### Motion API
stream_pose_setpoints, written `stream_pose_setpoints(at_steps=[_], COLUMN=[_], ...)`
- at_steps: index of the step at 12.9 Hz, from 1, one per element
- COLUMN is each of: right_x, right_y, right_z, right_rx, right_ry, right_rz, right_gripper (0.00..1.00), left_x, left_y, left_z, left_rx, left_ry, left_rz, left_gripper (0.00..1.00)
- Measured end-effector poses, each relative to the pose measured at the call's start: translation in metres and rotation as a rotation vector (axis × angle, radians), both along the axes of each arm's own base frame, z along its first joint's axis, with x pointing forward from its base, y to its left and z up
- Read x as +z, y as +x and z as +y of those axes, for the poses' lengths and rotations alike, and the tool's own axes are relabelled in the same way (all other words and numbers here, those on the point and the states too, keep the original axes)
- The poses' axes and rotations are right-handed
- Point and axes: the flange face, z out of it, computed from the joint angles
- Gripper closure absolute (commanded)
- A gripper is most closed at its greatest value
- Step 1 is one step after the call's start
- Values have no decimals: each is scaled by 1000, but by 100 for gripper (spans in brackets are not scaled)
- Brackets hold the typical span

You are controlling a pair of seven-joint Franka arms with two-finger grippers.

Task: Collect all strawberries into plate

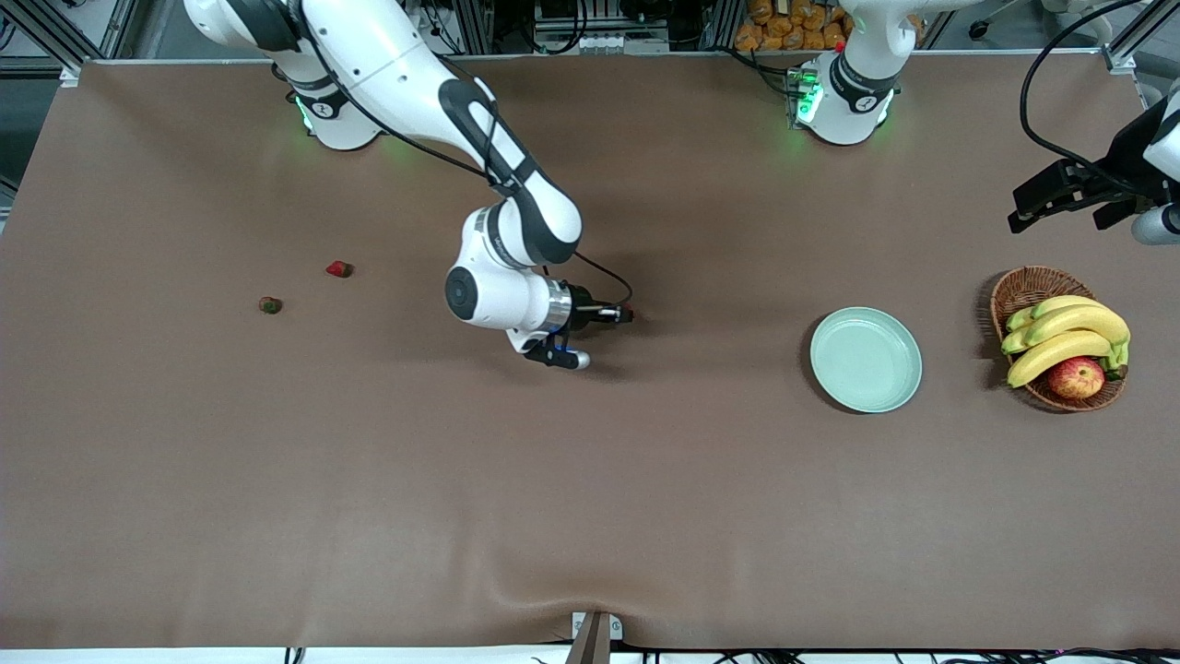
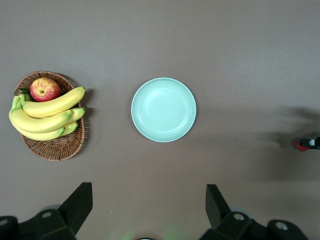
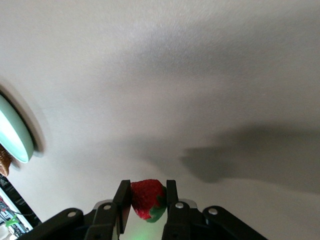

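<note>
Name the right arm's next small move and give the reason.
Probably carry the held strawberry toward the plate. The right pincer is shut on it above the bare table, well short of the plate, which holds nothing. Two strawberries lie at the right arm's end; the left pincer waits open.

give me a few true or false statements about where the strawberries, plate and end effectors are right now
1. The right end effector is shut on a strawberry. True.
2. The plate already holds one strawberry. False: it holds nothing.
3. Two strawberries lie on the table toward the right arm's end, one mostly red, one mostly green. True.
4. The left end effector is shut on the apple. False: it is open, holds nothing, and the apple sits in the basket with the bananas.
5. The mostly green strawberry is nearer to the front camera than the mostly red one. True.
</note>
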Motion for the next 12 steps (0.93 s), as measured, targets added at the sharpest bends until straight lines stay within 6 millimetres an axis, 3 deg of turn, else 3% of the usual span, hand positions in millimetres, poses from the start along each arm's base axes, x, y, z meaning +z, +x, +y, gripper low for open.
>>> stream_pose_setpoints(at_steps=[1,4,6,8,10,12], right_x=[-6,-14,-10,-6,-3,-5], right_y=[0,0,2,10,22,38], right_z=[3,8,9,4,-9,-37], right_rx=[-1,-4,-4,-15,-39,-82], right_ry=[-4,-10,-6,-6,-11,-23], right_rz=[-4,-16,-22,-34,-42,-33], right_gripper=[63,29,14,10,3,0], left_x=[0,-1,-3,-11,-30,-66], left_y=[0,0,1,4,13,24], left_z=[0,-2,-7,-18,-53,-115], left_rx=[0,-3,-12,-31,-29,36], left_ry=[0,0,-1,-3,-11,-20], left_rz=[0,1,5,19,35,51], left_gripper=[0,0,0,0,0,0])
